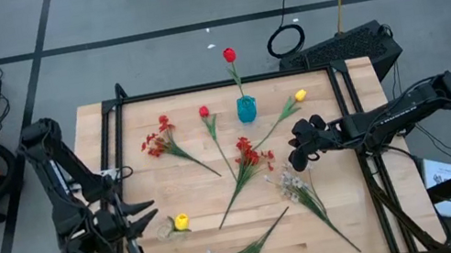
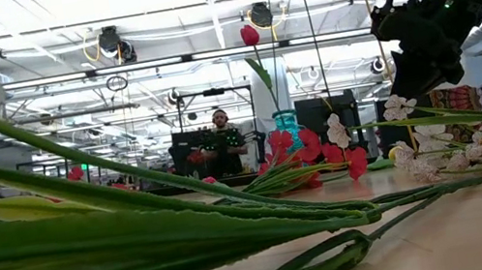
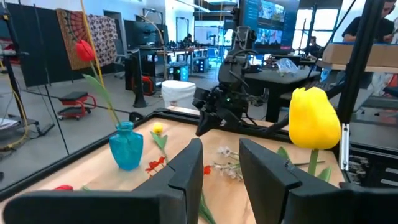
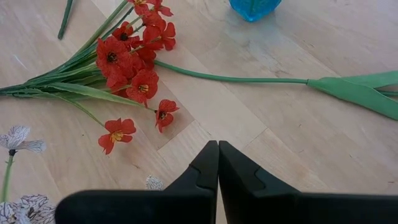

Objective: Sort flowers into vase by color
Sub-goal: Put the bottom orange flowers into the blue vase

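Yellow tulip (image 3: 314, 119) stands just beside the released left end effector (image 3: 221, 163); withdraw straight, without brushing it.

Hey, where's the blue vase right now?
In the high view the blue vase stands near the table's far edge, about mid-width, holding one red flower, with a yellow flower lying to its right.

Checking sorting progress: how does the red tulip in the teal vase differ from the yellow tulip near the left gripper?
The red tulip stands upright in the teal vase at the table's far edge; the yellow tulip stands near the front left, beside the open left gripper. Their colours differ. Both are single buds on green stems.
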Available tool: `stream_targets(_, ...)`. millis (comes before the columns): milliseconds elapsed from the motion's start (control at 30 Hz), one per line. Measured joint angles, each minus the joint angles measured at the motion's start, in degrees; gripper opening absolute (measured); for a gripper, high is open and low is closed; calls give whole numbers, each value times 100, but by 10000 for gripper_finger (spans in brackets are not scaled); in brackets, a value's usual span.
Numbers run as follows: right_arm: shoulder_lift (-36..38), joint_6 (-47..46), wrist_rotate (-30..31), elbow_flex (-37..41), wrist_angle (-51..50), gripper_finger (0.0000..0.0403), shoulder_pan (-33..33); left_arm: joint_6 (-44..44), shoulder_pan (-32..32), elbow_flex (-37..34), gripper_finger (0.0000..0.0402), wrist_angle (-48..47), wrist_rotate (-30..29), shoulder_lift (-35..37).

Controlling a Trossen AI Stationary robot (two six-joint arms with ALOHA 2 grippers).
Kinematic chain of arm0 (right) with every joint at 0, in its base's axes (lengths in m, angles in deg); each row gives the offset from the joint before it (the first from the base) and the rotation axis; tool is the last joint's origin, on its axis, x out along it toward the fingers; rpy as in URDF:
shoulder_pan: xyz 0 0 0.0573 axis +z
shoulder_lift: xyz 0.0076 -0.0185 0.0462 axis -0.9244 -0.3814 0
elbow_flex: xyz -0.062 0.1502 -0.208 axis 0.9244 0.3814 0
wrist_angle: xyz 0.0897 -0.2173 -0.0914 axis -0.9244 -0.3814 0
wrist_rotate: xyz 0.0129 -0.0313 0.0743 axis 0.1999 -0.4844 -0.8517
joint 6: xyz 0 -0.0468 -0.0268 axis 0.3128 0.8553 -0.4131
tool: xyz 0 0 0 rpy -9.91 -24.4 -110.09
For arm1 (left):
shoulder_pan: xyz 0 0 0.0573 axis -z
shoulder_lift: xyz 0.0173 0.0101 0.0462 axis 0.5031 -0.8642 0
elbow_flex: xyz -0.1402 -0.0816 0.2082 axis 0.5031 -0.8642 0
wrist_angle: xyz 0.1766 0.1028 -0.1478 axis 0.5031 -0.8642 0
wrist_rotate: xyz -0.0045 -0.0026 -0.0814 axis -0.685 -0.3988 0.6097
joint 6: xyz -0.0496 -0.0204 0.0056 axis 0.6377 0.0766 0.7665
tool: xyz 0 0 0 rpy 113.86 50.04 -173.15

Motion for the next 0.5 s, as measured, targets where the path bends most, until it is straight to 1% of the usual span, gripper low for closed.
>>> stream_targets(100, 0, 2, 0, 0, 0, 4, -2, 529, -42, 0, 111, -619, 5, 107)
stream_targets(167, 0, 3, 0, 0, 0, 4, -2, 1274, -115, 0, 111, -1361, 138, 176)
stream_targets(233, 0, 4, 0, 0, 0, 4, -2, 2364, -259, 0, 111, -2323, 434, 225)
stream_targets(300, 0, 3, 3, 0, 0, 4, 0, 3639, -471, 0, 111, -3379, 767, 236)
stream_targets(400, 0, 4, 7, 0, 0, 4, 0, 5400, -859, 0, 111, -4820, 1388, 236)
stream_targets(433, 0, 4, 7, 0, 0, 4, 0, 5865, -998, 0, 111, -5197, 1592, 236)
stream_targets(500, 0, 4, 7, 0, 2, 4, -2, 6514, -1304, 0, 111, -5741, 1946, 236)
